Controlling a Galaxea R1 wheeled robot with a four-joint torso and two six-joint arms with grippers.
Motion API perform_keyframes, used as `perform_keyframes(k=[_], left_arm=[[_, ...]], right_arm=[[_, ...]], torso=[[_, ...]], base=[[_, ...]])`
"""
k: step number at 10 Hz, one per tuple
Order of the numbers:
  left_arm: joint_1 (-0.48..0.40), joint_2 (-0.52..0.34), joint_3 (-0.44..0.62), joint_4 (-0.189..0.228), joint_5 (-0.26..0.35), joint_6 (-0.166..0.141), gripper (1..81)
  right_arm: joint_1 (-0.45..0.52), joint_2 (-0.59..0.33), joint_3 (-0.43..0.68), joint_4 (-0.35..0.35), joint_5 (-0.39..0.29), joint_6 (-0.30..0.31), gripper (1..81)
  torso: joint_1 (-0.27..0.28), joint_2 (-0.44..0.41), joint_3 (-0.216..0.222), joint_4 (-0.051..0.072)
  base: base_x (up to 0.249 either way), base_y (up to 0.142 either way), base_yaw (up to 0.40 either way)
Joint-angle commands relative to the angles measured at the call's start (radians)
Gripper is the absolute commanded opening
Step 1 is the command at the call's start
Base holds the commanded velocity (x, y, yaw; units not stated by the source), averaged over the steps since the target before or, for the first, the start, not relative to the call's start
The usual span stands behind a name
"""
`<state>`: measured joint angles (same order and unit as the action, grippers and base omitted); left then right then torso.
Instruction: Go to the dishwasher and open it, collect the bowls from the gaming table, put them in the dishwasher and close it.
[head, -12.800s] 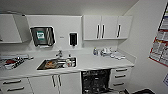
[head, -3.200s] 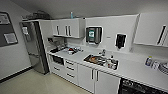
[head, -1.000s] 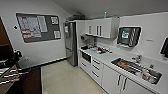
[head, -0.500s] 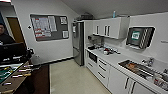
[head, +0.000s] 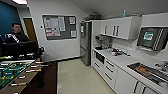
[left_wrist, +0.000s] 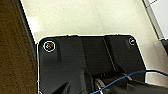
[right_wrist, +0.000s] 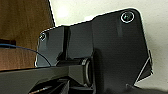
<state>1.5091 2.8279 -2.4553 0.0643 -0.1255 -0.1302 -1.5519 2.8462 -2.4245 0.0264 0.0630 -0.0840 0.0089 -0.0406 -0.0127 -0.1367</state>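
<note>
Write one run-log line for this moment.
phase: driving | left: foosball table, person | right: counter, sink | ahead: fridge

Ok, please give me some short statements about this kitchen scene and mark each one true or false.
1. A table-football table with a green field stands at the left of the head view. True.
2. The upper cabinets are black. False: they are white, with dark handles.
3. A person is behind the table-football table. True.
4. The refrigerator stands beside the sink. False: it is at the far end of the counter, away from the sink.
5. A noticeboard hangs on the far wall. True.
</note>
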Motion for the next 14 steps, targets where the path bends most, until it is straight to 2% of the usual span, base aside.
perform_keyframes(k=[1,14], left_arm=[[-0.053,-0.014,0.006,0.006,0.047,0.004,81.1],[-0.053,-0.016,0.006,0.008,0.05,0.001,81.1]], right_arm=[[0.048,-0.012,0.01,-0.003,-0.046,0.001,81.1],[0.048,-0.017,0.016,-0.005,-0.046,0.001,81.1]], torso=[[0.0,0.0,0.0,0.0],[-0.001,0.0,0.0,0.0]], base=[[0.0,0.0,0.214],[0.0,0.0,0.217]])
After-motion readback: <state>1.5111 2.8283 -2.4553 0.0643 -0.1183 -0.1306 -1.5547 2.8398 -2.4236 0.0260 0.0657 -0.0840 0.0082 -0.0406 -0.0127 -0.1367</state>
